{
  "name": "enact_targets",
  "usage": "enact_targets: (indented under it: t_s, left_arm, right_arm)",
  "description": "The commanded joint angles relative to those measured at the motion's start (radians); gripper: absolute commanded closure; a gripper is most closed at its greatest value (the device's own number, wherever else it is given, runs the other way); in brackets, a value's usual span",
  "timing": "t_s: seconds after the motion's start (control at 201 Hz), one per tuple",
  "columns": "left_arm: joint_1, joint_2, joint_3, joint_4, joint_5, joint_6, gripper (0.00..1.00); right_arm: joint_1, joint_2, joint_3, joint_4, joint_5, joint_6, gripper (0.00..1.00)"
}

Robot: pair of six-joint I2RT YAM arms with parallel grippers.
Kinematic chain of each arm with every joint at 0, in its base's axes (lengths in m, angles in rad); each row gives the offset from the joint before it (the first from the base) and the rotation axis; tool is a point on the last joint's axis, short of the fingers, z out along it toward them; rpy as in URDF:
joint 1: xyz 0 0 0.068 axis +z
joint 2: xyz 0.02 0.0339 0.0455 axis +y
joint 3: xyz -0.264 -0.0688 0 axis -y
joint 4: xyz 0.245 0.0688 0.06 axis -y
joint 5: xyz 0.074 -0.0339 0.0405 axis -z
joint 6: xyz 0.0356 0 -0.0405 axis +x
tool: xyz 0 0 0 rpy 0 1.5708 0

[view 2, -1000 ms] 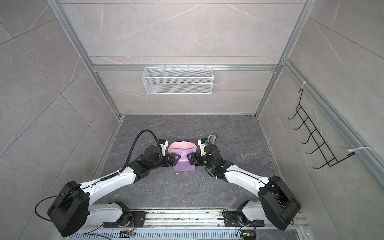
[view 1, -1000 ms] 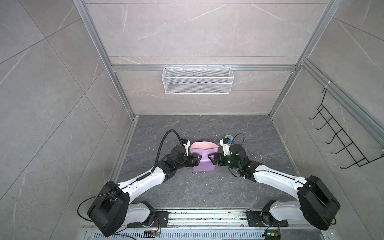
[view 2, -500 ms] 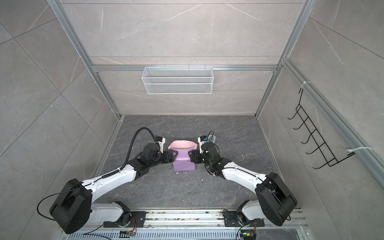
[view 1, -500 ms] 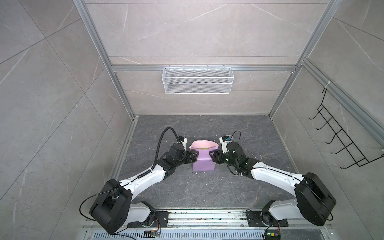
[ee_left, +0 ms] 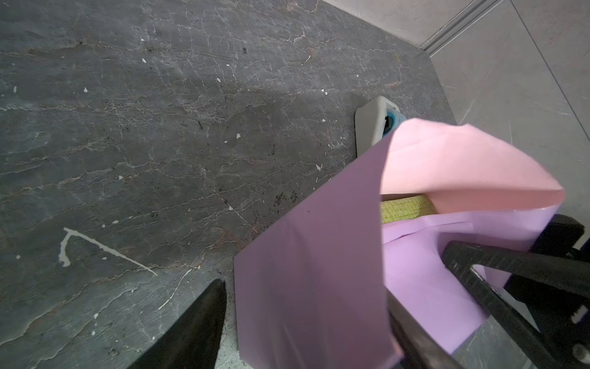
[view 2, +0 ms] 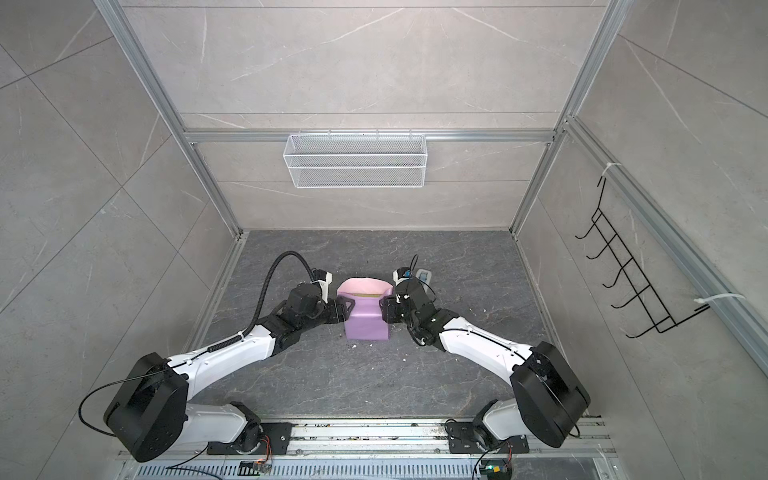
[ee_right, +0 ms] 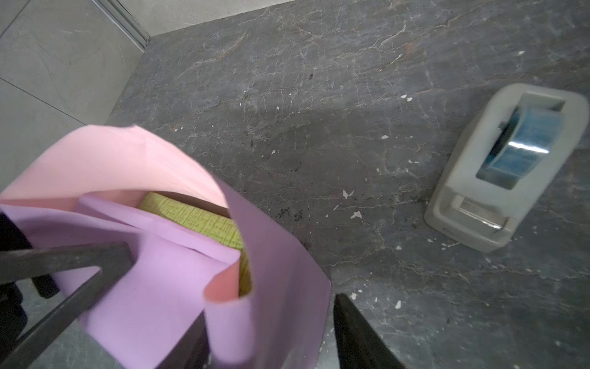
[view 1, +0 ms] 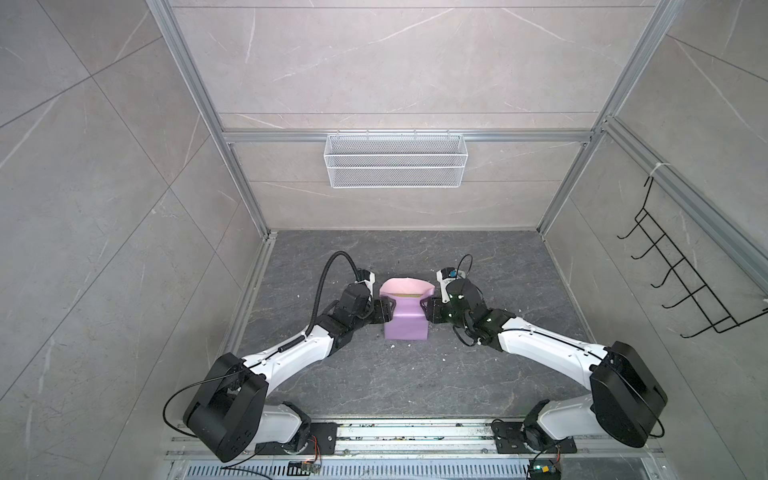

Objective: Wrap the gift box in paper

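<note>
While both arms reach over the desk, the left claw stands spread, fingers either side of the paper wall left of the box, one finger just clear of it. Right claw straddles the wall right of the box; pinching or not, I cannot tell. Box sits inside the upturned lilac paper, green top peeking out, pink flap standing behind. Tape dispenser lies behind and right of the box.
</note>
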Motion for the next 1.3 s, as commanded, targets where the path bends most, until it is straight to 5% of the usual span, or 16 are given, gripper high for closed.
enact_targets:
  t_s: [0.0, 0.279, 1.085, 1.3]
  left_arm:
    - [0.007, 0.011, 0.038, -0.056, -0.091, 0.049, 0.34]
    - [-0.01, 0.059, 0.089, -0.073, -0.122, 0.079, 0.51]
    - [-0.17, 0.095, 0.142, -0.148, -0.363, 0.058, 0.77]
    - [-0.179, 0.066, 0.15, -0.169, -0.348, 0.024, 0.6]
  right_arm:
    - [0.004, 0.014, 0.01, -0.106, 0.075, -0.025, 0.5]
    - [0.019, 0.039, 0.074, -0.134, 0.074, -0.047, 0.57]
    - [0.099, 0.1, 0.143, -0.221, 0.22, 0.003, 0.78]
    - [0.11, 0.107, 0.145, -0.212, 0.221, 0.01, 0.79]
